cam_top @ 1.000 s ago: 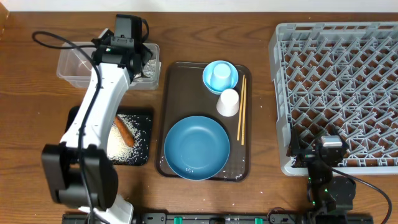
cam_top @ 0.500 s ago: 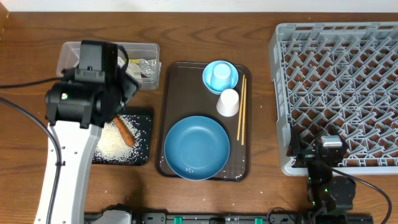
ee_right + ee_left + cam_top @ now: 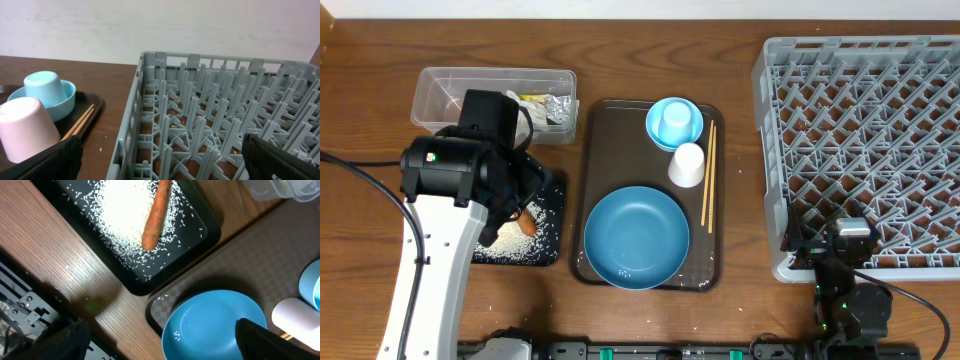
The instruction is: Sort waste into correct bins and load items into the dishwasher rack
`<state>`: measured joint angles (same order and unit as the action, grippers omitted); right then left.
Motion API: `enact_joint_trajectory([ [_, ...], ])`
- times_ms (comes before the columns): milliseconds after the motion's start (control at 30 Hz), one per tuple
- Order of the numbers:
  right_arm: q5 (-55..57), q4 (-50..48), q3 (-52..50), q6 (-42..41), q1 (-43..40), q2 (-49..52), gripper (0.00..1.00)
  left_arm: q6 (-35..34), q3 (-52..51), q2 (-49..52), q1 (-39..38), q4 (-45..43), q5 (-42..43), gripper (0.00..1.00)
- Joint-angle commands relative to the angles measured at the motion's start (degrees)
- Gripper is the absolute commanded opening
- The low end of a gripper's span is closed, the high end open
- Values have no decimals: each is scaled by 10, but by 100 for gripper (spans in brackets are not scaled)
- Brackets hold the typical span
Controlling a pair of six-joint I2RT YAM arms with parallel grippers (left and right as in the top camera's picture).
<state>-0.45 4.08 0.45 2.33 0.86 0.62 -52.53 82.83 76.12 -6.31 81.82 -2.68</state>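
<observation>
- Hovering left gripper [image 3: 162, 327] over black tray [image 3: 130, 282], fingers spread, empty.
- Showing carrot [image 3: 155, 217] on rice [image 3: 122, 205] in tray.
- Holding right gripper [image 3: 160, 150] by rack [image 3: 200, 115], fingers spread.

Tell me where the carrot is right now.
Overhead, the carrot lies on the rice in the black tray on the table's left side, just left of the brown serving tray.

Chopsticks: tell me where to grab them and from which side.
I'd grip both chopsticks near the end closest to the plate, coming straight down, jaws spanning the pair. They lie flat, side by side on the brown tray, and the white cup crowds their middle.
</observation>
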Motion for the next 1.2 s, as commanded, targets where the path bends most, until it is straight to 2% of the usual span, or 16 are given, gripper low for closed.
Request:
enact_joint_trajectory([
  [0, -2, 2, -1, -1, -4, -2, 99, 8, -1, 2, 1, 6, 3, 96],
  [67, -2, 2, -1, -1, -4, -2, 99, 35, -1, 2, 1, 27, 3, 96],
  [467, -2, 2, -1, -1, -4, -2, 99, 42, -1, 5, 1, 43, 3, 97],
  [667, -2, 2, -1, -1, -4, -2, 99, 170, -1, 10, 1, 38, 3, 97],
  [867, -2, 2, -1, -1, -4, -2, 99, 309, -3, -1, 1, -8, 10, 97],
  [1033, -2, 2, -1, -1, -4, -2, 99, 424, -61, -51, 1, -102, 57, 97],
  [1167, -2, 2, -1, -1, -4, -2, 99, 484, -158, -124, 1, -212, 83, 98],
])
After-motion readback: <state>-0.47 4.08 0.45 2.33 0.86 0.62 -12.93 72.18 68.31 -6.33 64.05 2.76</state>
